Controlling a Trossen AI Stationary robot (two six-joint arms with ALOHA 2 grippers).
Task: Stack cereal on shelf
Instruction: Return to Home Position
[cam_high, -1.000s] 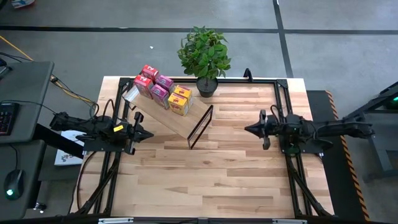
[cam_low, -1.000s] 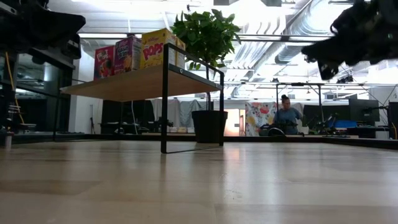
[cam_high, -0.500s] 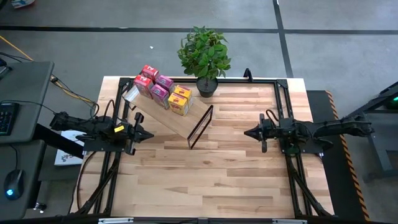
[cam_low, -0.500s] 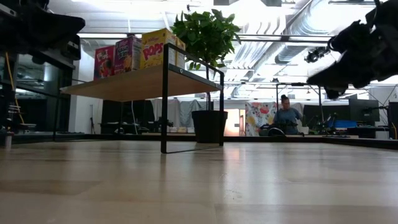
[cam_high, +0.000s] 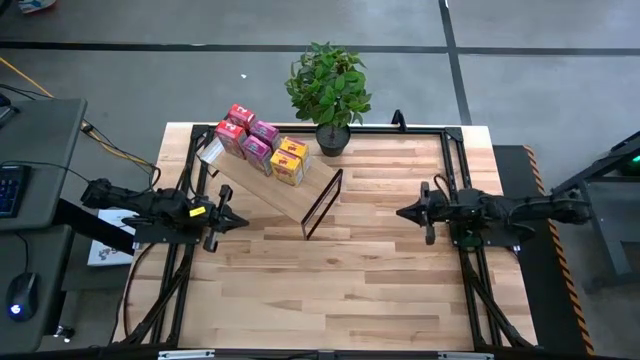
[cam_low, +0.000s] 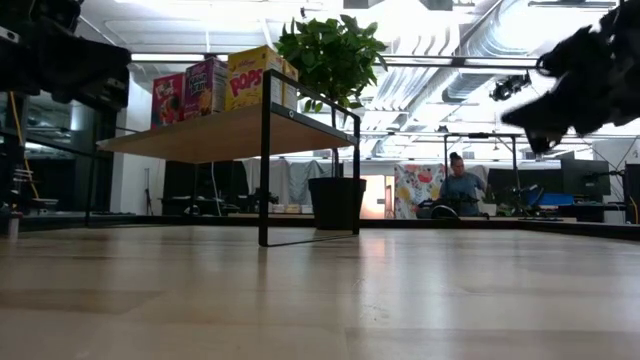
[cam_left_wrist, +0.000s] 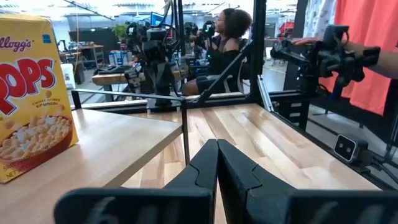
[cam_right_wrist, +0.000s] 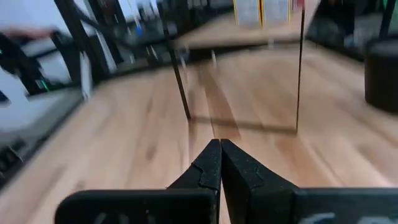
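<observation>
Several small cereal boxes stand in a row on the upper end of the slanted light-wood shelf (cam_high: 285, 195). Their bases rest on the board: red (cam_high: 236, 122), magenta (cam_high: 260, 140), yellow (cam_high: 290, 160). The low view shows them on the shelf top (cam_low: 215, 85). My left gripper (cam_high: 243, 220) is shut and empty, hovering just left of the shelf's near end. Its wrist view shows the shut fingers (cam_left_wrist: 217, 149) and a yellow box (cam_left_wrist: 31, 93). My right gripper (cam_high: 400, 213) is shut and empty, hovering over the table right of the shelf and pointing toward it (cam_right_wrist: 220, 146).
A potted plant (cam_high: 328, 90) stands at the table's far edge, right of the shelf. Black rails (cam_high: 450, 150) frame the tabletop. Bare wood lies between the two grippers and toward the near edge. A person (cam_low: 460, 185) sits in the room beyond the table.
My right gripper has dipped toward the table, then risen a little, and has drawn back slightly toward the table's right edge. It has stayed shut. My left gripper has sunk a little. The boxes and the shelf have stayed still.
</observation>
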